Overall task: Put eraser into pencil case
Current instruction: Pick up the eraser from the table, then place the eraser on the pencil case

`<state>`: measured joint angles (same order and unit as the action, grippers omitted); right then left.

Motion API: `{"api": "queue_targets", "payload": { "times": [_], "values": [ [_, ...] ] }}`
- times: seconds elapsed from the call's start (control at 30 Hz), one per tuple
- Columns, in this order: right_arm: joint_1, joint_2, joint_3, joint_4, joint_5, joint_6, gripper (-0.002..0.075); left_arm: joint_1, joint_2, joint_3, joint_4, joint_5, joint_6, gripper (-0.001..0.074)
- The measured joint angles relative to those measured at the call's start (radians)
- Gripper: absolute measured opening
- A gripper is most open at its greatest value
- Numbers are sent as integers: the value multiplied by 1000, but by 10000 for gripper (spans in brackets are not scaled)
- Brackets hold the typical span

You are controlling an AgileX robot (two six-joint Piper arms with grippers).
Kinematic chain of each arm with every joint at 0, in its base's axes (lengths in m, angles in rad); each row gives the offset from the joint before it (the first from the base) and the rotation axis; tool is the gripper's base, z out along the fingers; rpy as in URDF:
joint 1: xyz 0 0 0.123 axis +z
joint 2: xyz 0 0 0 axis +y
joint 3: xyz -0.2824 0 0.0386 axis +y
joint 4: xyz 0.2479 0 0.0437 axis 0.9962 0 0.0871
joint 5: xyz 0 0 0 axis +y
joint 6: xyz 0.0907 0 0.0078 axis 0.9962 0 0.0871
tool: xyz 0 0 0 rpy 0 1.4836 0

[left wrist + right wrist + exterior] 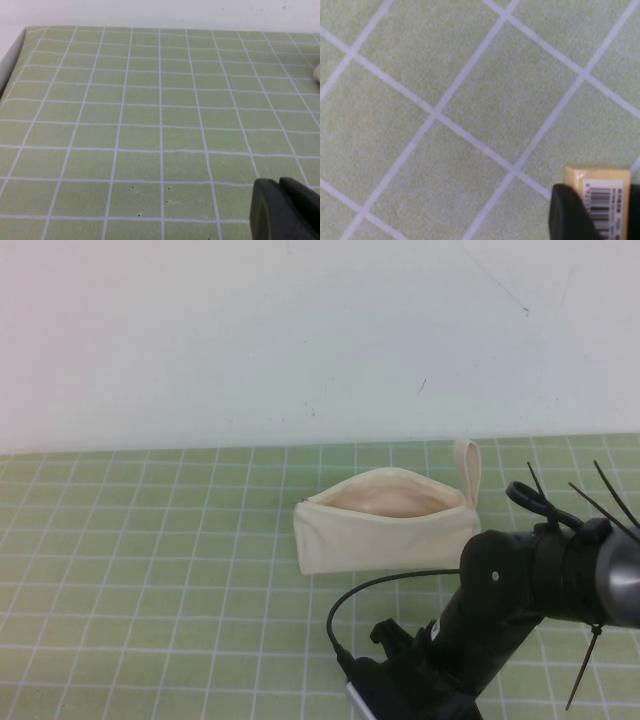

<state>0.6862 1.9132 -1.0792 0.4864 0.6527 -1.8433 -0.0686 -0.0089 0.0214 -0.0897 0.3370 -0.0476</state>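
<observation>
One eraser [602,200] between right pincer [600,212] fingers; left pincer [285,210] shut.

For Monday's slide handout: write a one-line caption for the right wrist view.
Right gripper low over the green grid mat, its fingers either side of the barcode-labelled eraser.

eraser [601,197]: 1 | pencil case [385,520]: 1 | left pincer [285,210]: 1 | right pincer [594,212]: 1

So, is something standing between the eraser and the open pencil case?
Nothing visible. The tiny tan-yellow barcode-labelled eraser sits between the right tool's fingers, near the table's front; only bare green grid mat reaches the cream-white fabric pencil case, mouth open. The left tool is elsewhere.
</observation>
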Motion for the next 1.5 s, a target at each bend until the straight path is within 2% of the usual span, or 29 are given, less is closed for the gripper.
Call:
{"api": "queue_targets", "payload": {
  "times": [0.2,0.33,0.57,0.77,0.9,1.1,1.2,1.3,1.37,1.43,1.5],
  "values": [
    [0,-39,-79,-28,37,89,208,0,0,0,0,0,0,-1],
    [0,-98,-193,-112,40,173,208,0,0,0,0,0,0,-1],
    [-33,-124,-344,-330,-106,457,208,0,0,0,0,0,0,-1],
    [-132,-85,-357,-340,-277,702,208,0,0,0,0,0,0,-1],
    [-158,-45,-357,-288,-291,760,213,0,0,0,0,0,0,-1],
    [-160,-34,-357,-213,-289,798,391,0,0,0,0,0,0,-1],
    [-160,-34,-380,-209,-242,811,414,0,0,0,0,0,0,-1],
    [-160,-36,-428,-211,-151,821,374,0,0,0,0,0,0,-1],
    [-160,-46,-477,-243,-61,848,281,0,0,0,0,0,0,-1],
    [-160,-69,-523,-299,29,910,144,0,0,0,0,0,0,-1],
    [-160,-109,-567,-373,101,987,63,0,0,0,0,0,0,-1]
  ]
}}
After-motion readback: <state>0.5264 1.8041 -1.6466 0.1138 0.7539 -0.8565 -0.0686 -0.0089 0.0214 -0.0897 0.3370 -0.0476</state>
